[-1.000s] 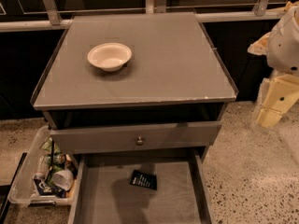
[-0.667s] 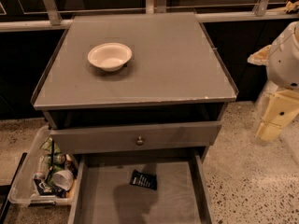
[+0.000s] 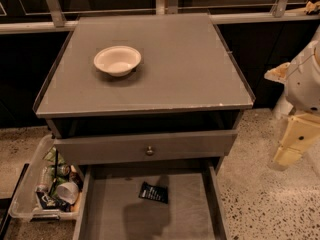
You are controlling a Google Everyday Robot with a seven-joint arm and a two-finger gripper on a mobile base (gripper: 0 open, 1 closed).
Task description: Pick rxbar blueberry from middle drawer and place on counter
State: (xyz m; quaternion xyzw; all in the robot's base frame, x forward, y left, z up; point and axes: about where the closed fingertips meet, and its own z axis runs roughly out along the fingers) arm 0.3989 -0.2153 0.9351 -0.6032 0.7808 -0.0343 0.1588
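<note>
The rxbar blueberry [image 3: 153,193] is a small dark wrapper with white print. It lies flat on the pale floor of the open middle drawer [image 3: 115,211], near the drawer's back, a little right of centre. The counter [image 3: 190,69] is the grey cabinet top above it, with a chipped front edge. My gripper [image 3: 292,143] hangs at the far right of the view, beside the cabinet and over the speckled floor. It is well to the right of the drawer and above it, and it holds nothing that I can see.
A white bowl [image 3: 117,60] sits on the counter's left half. A shut drawer front with a round knob [image 3: 149,150] is above the open drawer. A clear bin of clutter [image 3: 47,186] stands on the floor left of the cabinet. A railing [image 3: 165,4] runs behind.
My gripper and arm have moved downward at the right side of the cabinet. The bar, bowl and drawer have not moved.
</note>
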